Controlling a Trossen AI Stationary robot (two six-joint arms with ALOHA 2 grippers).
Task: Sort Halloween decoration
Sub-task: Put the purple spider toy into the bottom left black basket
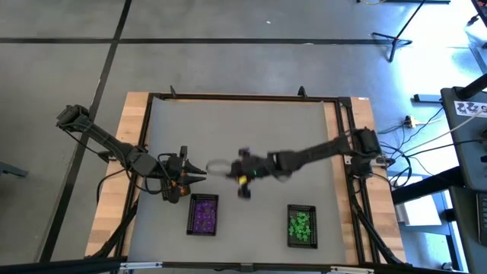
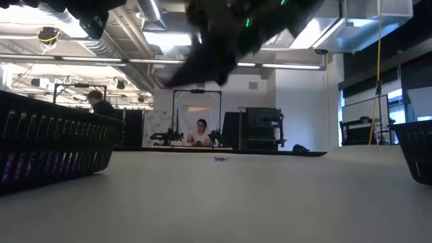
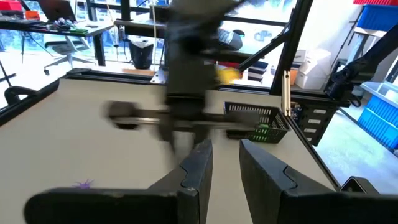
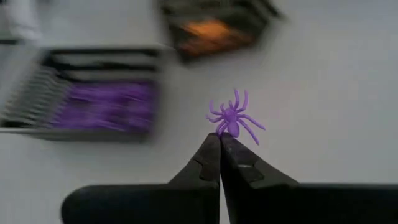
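Note:
My right gripper is shut on a tiny purple plastic spider, one piece of the Halloween decoration. It hangs over the table's middle, just ahead of my left gripper. A second purple spider lies flat on the table. A black mesh tray of purple pieces and another of green pieces stand near the front edge. My left gripper waits at the left, fingers apart with nothing between them. My right gripper pinches the spider's rear end between the very ends of its two fingers. The body and legs stick out ahead of the fingertips. The spider stays sharp against the smeared table, carried clear of it.
A dark thing with orange in it shows blurred beyond the spider, near my left arm. The right arm crosses close in front of my left gripper. The grey mat's far half is bare. People sit in the room behind.

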